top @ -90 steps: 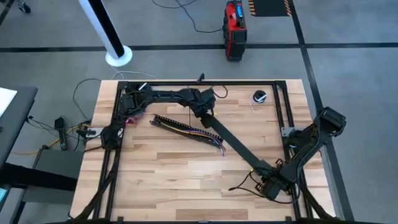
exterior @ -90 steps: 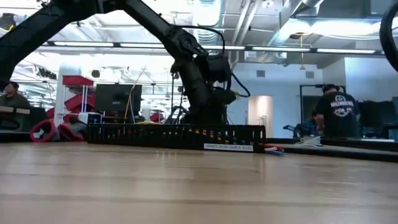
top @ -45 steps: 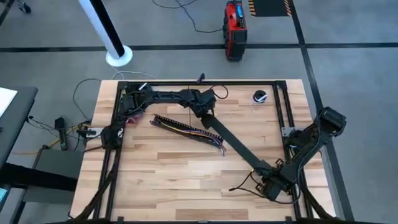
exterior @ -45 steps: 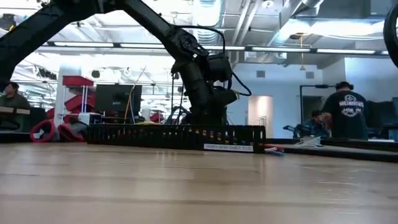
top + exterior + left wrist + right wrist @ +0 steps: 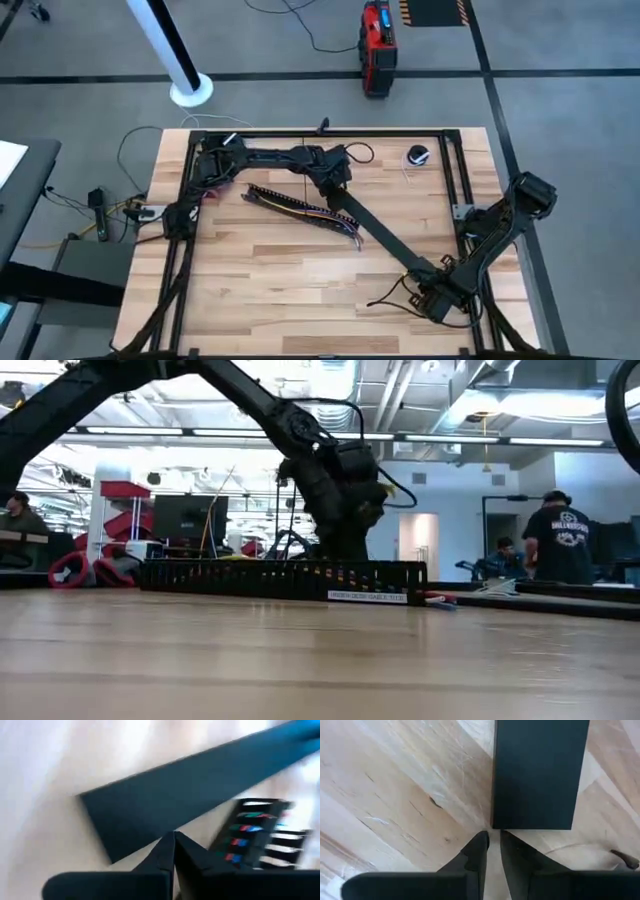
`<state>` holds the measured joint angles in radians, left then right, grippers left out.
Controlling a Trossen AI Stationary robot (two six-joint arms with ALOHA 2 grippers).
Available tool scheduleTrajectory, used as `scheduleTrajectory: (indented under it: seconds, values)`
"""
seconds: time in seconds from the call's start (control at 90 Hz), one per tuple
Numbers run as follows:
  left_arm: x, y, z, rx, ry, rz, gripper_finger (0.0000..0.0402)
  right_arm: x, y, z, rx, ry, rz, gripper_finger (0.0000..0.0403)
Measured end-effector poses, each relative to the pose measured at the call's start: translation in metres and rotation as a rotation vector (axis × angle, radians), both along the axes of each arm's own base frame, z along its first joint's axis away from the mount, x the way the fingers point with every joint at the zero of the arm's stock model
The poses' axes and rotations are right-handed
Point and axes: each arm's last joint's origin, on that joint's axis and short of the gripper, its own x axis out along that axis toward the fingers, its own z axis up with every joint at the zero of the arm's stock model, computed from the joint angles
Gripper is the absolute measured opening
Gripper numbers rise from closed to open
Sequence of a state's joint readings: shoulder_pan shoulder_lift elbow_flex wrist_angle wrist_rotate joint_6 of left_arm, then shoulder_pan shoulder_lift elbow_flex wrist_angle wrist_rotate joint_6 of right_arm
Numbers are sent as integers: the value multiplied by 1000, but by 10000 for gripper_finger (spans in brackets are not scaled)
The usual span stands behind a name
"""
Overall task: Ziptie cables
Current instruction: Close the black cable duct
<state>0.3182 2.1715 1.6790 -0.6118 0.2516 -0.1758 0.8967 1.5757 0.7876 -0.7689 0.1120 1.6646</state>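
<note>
The left gripper (image 5: 338,183), fingers pressed together, hangs over the black strip's (image 5: 385,237) far end beside the cables (image 5: 300,207); the right gripper (image 5: 437,273), nearly closed, sits at the strip's near end.

grey floor (image 5: 90,60) crossed by dark lines, a white post (image 5: 170,45), a red box (image 5: 377,45); bright ceiling strip lights (image 5: 180,435), people at benches behind.

Long flat black strip (image 5: 385,236) diagonal on wooden table (image 5: 270,280), red case (image 5: 377,45) on floor

Two dark, jointed arms trailing thin black cables, each apparently ending in tapered dark fingers (image 5: 478,851).
</note>
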Motion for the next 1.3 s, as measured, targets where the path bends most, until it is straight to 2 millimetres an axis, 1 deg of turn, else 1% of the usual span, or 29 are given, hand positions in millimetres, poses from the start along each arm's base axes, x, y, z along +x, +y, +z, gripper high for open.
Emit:
scheduleTrajectory:
  seconds: [0.067,0.122,0.2,0.289,0.4,0.511,0.589,0.633,0.722,0.811,0.9,0.978,1.033,1.122,1.211,1.3]
  values:
    - [-1,0,13,79,4,29,1,0,0,0,-2,-1,0,52]
    - [-1,0,17,93,-2,33,2,0,0,0,-6,-6,2,52]
    - [0,0,10,79,17,11,11,-1,1,0,-15,-18,5,52]
    - [1,1,1,84,28,-12,36,0,1,0,-13,-24,4,52]
    - [3,-2,1,72,12,-37,78,0,2,0,-6,-30,6,52]
    - [5,-4,2,125,16,-48,118,-2,3,0,-7,-30,15,52]
    - [4,-5,2,111,27,-44,136,-3,4,0,-5,-31,19,52]
    - [5,-4,-2,85,35,-38,142,-3,5,0,-4,-31,23,52]
    - [3,-2,-10,52,60,-19,147,-4,6,0,-2,-33,28,52]
    - [5,-2,-6,36,26,-10,148,-4,6,0,0,-33,28,52]
    - [5,-1,-4,-32,1,-30,149,-4,6,0,1,-33,28,52]
    - [6,0,-11,-60,14,-18,149,-4,6,0,1,-33,28,52]
    - [5,2,-17,-38,49,18,149,-4,6,0,1,-34,28,52]
    - [5,4,-20,21,78,62,149,-4,6,0,2,-34,28,52]
    - [6,2,-15,51,82,59,149,-4,6,0,4,-35,28,52]
    - [10,-4,-6,108,114,34,149,-4,6,0,5,-35,28,52]
